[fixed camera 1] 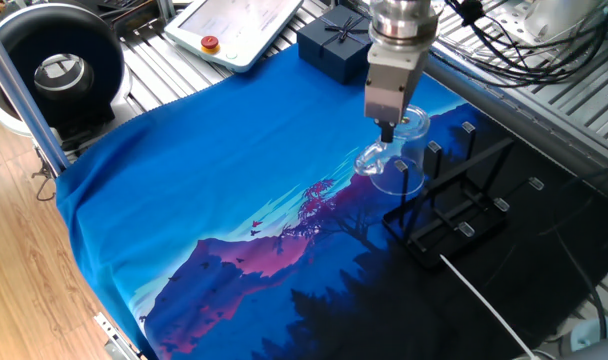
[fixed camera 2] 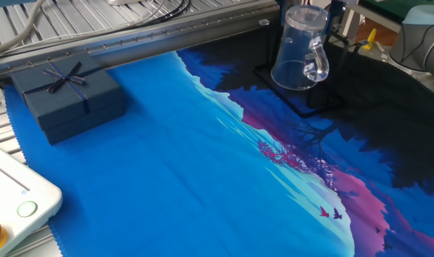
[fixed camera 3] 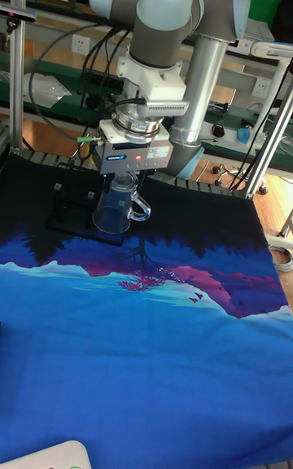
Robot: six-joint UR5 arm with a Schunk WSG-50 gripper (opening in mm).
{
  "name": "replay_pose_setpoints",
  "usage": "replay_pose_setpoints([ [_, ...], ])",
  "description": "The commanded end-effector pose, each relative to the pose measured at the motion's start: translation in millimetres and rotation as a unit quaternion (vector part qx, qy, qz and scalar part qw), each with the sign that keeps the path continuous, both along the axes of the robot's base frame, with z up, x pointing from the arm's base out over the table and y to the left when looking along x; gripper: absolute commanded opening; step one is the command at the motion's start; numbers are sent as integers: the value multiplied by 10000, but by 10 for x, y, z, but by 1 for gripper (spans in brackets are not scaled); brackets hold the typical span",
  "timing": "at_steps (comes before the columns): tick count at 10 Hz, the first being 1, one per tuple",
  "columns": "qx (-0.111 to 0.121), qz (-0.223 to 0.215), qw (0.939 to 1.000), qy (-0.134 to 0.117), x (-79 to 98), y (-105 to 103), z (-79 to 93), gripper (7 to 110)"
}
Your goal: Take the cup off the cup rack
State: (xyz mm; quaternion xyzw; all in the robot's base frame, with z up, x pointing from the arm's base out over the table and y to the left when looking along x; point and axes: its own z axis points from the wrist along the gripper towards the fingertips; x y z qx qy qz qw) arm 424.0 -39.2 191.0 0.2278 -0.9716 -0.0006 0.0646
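In one fixed view, the small clear glass mug with a loop handle (fixed camera 1: 394, 160) hangs in the upper centre of the frame, gripped around its upturned base end by the robot's two-finger gripper (fixed camera 1: 388, 134), whose fingers are spread wide on either side of the glass. The mug sits just left of the black thin-rod cup rack with upright grey-tipped pegs (fixed camera 1: 462, 212), close to its nearest peg; whether they touch cannot be told. To the left and below the mug, the blue printed cloth with a purple mountain scene (fixed camera 1: 214, 190) lies bare and wide. A dark blue gift box with a ribbon bow (fixed camera 1: 335, 41) stands at the cloth's upper edge, near the arm. A white control pendant with a red button (fixed camera 1: 234, 28) lies at upper left on slatted metal, and the wooden floor shows at far left.

In the other fixed view, the mug (fixed camera 2: 300, 50) hangs at the upper right, handle to the right, above the rack's base (fixed camera 2: 303, 96); the gripper is cropped by the top edge. The gift box (fixed camera 2: 66, 89) is at left, well apart, with open cloth between.

In the tall fixed view, the gripper (fixed camera 3: 124, 173) holds the mug (fixed camera 3: 118, 203) in the upper left, the rack (fixed camera 3: 69, 207) just left of and behind it. Open cloth fills the lower frame.
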Motion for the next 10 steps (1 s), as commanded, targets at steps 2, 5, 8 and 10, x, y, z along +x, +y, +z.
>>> replay_pose_setpoints([
  [2,70,41,10000,12,177,74,144,66],
  [5,94,100,9999,83,243,86,282,66],
  [8,90,112,9997,191,173,90,367,66],
  [10,54,116,9995,291,78,70,458,66],
])
